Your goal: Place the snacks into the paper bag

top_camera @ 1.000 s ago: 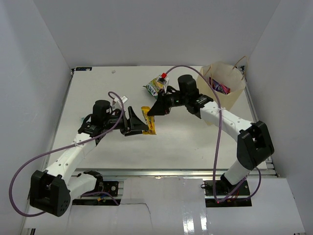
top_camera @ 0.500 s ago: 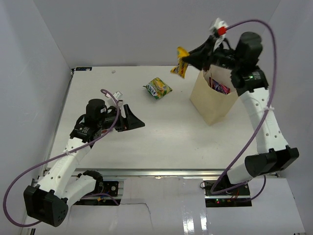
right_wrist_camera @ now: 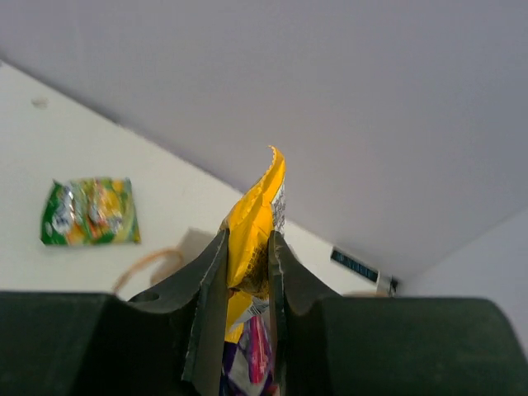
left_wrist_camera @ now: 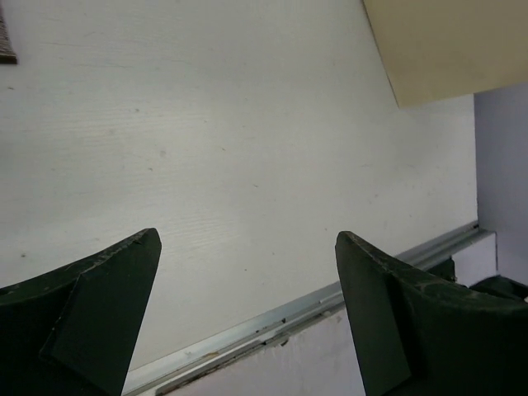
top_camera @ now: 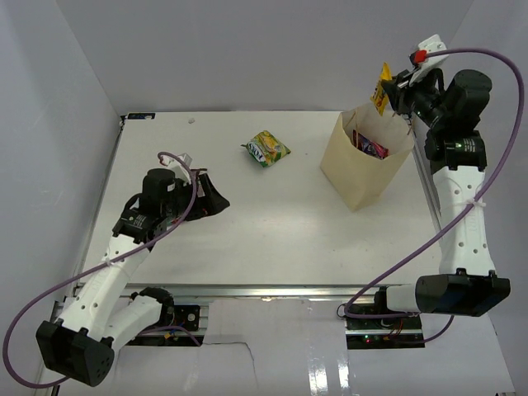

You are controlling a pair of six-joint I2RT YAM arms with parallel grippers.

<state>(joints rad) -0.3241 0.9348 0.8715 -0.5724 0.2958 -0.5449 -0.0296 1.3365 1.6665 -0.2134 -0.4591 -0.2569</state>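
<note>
Jaws: right gripper (right_wrist_camera: pixel 247 247) clamped on a yellow packet (right_wrist_camera: pixel 252 219), just above the paper bag (top_camera: pixel 355 169), not yet released. Left gripper (left_wrist_camera: pixel 247 239) wide open, empty. Pink packets (top_camera: pixel 369 146) are inside the bag. One green-yellow packet (top_camera: pixel 268 148) lies well apart from it, outstanding.

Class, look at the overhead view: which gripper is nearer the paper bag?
Right. The right gripper hangs just above the paper bag's far rim, shut on a yellow packet; the left gripper sits low over the table, well off to the bag's left.
</note>
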